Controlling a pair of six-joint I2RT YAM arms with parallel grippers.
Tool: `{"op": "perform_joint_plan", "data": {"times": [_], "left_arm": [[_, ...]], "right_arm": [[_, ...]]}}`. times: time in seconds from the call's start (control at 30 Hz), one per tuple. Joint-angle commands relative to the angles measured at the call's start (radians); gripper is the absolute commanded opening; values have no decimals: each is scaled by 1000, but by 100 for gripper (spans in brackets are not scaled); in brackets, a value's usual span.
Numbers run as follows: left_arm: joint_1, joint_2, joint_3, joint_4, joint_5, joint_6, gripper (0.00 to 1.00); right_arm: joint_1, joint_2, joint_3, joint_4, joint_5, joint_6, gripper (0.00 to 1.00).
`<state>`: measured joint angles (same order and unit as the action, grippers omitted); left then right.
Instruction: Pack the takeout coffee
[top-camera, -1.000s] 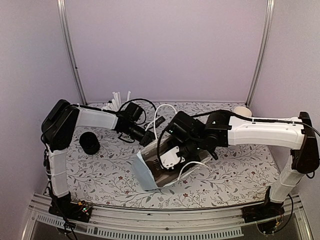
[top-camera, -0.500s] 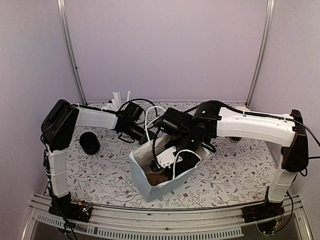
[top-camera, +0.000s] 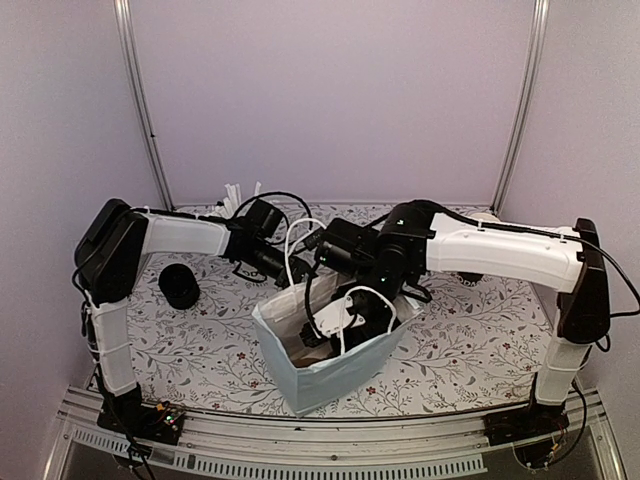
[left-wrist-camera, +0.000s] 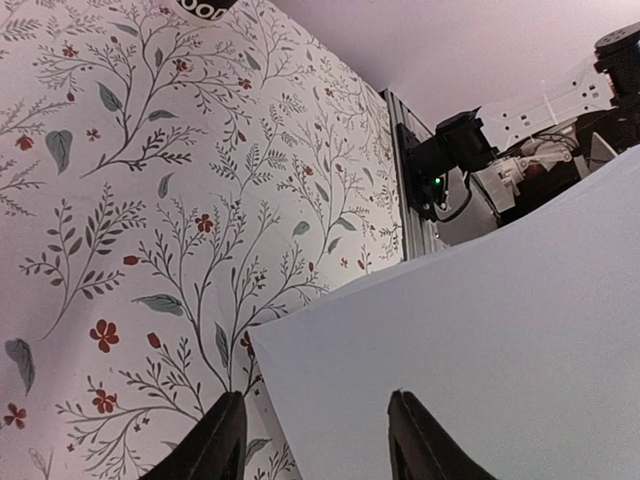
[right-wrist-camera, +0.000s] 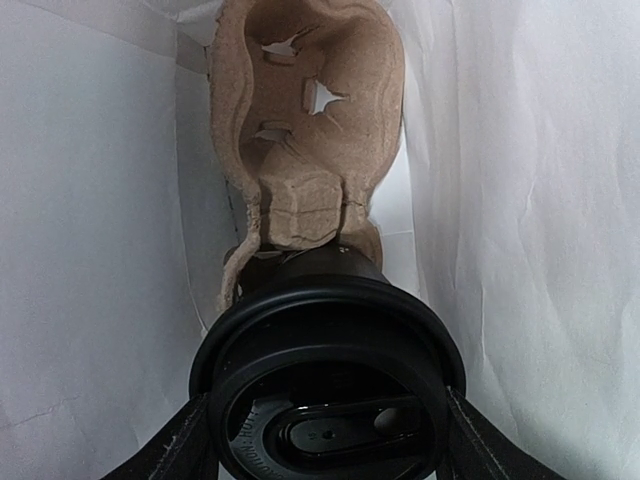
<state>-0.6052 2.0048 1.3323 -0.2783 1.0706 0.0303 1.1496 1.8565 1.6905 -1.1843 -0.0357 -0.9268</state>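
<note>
Nearly packed: cup and carrier down in the bag

Furthest left, well off the left pincer's outer side, a loose cup (top-camera: 180, 285), black, sits on the table (top-camera: 210, 345) apart from everything else. The left pincer (left-wrist-camera: 315, 400) is at the left rim of the bag (top-camera: 330, 375), with its fingers (left-wrist-camera: 222, 440) plainly parted. The pale bag wall fills the space just ahead of them. Whether one finger is hooked inside the rim cannot be told, and it clamps nothing that shows.

To the right, the right pincer (right-wrist-camera: 328, 430) reaches down through the bag's mouth. Its two fingers (right-wrist-camera: 175, 450) press on opposite sides of the lid (right-wrist-camera: 235, 340) of the cup (right-wrist-camera: 328, 380), so it is closed on that cup at a wide setting. The cup lies dead ahead, centred between the fingers. Its long axis is in line with the pincer's reach and points toward the bag's bottom.

The carrier (right-wrist-camera: 300, 130) extends beyond the cup, on the side away from the pincer. The cup fills the nearer hole and the farther hole is empty. White bag walls close in on both sides.

The coming move looks to be both arms', the left shifting at the bag's rim while the right is the one holding the cup. The right arm would travel along that same axis until the carrier rests on the bag's floor, then let go. Whether the carrier touches the floor yet cannot be told. A tilt could snag its far end on a wall.
</note>
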Motion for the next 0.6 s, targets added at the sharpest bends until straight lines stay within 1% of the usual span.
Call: {"op": "perform_joint_plan", "data": {"times": [0.0, 0.23, 0.43, 0.57], "left_arm": [[18, -51, -2, -20, -25, 9, 51], [35, -99, -24, -21, -47, 10, 51], [56, -141, -22, -45, -67, 25, 52], [60, -190, -31, -39, -108, 27, 52]], "right_arm": [[-26, 80, -7, -82, -98, 0, 39], [-63, 155, -13, -111, -133, -35, 40], [-63, 167, -44, -127, -130, -32, 40], [-32, 161, -43, -145, -109, 3, 40]]}}
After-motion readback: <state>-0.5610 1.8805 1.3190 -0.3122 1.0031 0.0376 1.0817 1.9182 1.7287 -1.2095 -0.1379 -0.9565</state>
